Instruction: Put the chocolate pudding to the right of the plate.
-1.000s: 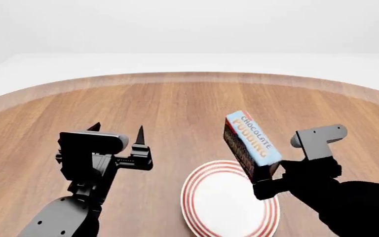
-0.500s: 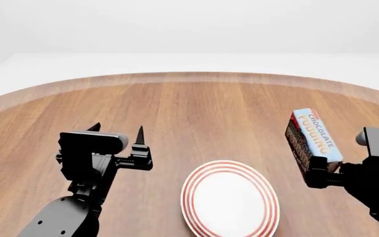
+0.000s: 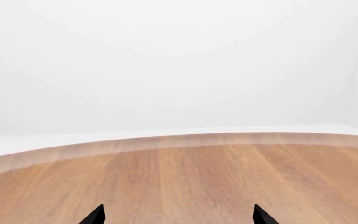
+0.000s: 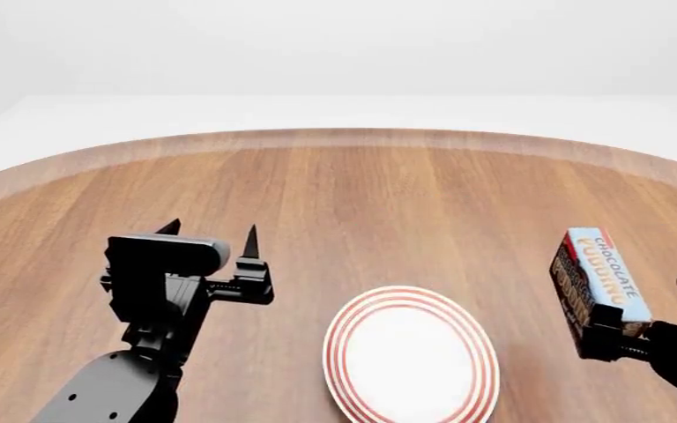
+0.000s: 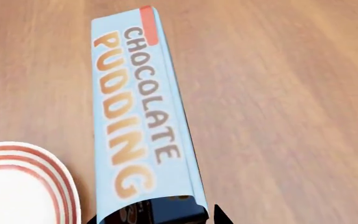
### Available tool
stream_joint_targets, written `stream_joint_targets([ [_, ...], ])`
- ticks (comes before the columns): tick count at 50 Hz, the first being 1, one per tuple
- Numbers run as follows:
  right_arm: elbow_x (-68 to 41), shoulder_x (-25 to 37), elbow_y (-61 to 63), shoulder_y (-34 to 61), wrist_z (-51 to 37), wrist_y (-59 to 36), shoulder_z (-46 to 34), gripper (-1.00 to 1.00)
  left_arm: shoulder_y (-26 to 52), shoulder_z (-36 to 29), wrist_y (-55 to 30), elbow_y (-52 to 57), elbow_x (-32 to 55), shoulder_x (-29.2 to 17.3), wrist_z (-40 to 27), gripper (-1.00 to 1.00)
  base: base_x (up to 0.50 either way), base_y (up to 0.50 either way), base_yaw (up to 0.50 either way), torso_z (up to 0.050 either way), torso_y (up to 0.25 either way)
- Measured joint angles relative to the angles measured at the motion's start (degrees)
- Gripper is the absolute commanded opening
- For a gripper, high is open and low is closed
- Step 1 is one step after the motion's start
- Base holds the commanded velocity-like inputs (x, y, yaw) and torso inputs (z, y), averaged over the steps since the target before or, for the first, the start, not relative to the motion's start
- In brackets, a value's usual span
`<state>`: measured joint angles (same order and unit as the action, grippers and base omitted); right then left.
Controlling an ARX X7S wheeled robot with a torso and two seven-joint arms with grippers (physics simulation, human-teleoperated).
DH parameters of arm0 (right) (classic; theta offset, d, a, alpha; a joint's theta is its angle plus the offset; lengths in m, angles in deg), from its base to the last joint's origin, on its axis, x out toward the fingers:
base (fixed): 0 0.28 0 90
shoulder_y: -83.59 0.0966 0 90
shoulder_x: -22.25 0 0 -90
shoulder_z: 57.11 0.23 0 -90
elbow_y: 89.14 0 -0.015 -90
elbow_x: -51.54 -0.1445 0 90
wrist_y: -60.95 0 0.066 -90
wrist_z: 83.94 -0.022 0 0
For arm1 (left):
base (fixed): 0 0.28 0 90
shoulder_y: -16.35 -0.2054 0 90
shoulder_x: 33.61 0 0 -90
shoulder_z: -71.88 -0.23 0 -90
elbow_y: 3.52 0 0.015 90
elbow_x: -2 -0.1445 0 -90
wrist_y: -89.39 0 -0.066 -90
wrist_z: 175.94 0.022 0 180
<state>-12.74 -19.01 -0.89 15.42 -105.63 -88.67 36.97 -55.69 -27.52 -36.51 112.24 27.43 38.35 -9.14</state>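
Note:
The chocolate pudding [image 4: 598, 284] is a carton with a light blue top and dark brown and red sides. My right gripper [image 4: 613, 339] is shut on its near end and holds it above the table, to the right of the plate [image 4: 411, 357], a round white plate with red rings. In the right wrist view the carton [image 5: 138, 112] fills the middle and the plate's rim [image 5: 54, 170] shows beside it. My left gripper [image 4: 209, 233] is open and empty, left of the plate; only its fingertips [image 3: 95, 215] show in its wrist view.
The round wooden table [image 4: 338, 203] stretches far ahead, with its curved far edge [image 3: 166, 140] against a white floor and wall. No other objects show.
My right gripper has carried the pudding carton from above the plate's right rim rightward and a little lower, past the plate. The left arm has not moved.

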Motion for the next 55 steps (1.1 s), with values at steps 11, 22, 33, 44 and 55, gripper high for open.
stream_joint_targets([
  [11, 1.84, -0.65, -2.38, -1.44, 2.48, 2.00, -1.50, -1.00, 0.02, -0.23, 0.17, -0.11, 0.11, -0.17, -0.17, 1.00, 0.00, 0.00, 0.00, 0.000, 0.000],
  [22, 4.05, -2.02, -5.61, -1.78, 4.66, 4.41, -3.26, -1.00, -0.02, -0.45, 0.16, 0.14, 0.33, -0.34, -0.39, 1.00, 0.00, 0.00, 0.00, 0.000, 0.000],
  [33, 6.75, -4.25, -10.27, -1.05, 7.54, 7.37, -5.68, -1.00, 0.00, -0.54, 0.15, 0.36, 0.59, -0.56, -0.60, 1.00, 0.00, 0.00, 0.00, 0.000, 0.000],
  [44, 8.65, -5.87, -14.05, -0.37, 9.96, 9.45, -7.60, -1.00, 0.05, -0.61, 0.27, 0.33, 0.80, -0.75, -0.76, 1.00, 0.00, 0.00, 0.00, 0.000, 0.001],
  [55, 9.07, -6.26, -14.88, 0.05, 10.59, 9.82, -8.21, -1.00, 0.05, -0.75, 0.22, 0.55, 1.03, -0.93, -1.02, 1.00, 0.00, 0.00, 0.00, 0.000, 0.000],
])
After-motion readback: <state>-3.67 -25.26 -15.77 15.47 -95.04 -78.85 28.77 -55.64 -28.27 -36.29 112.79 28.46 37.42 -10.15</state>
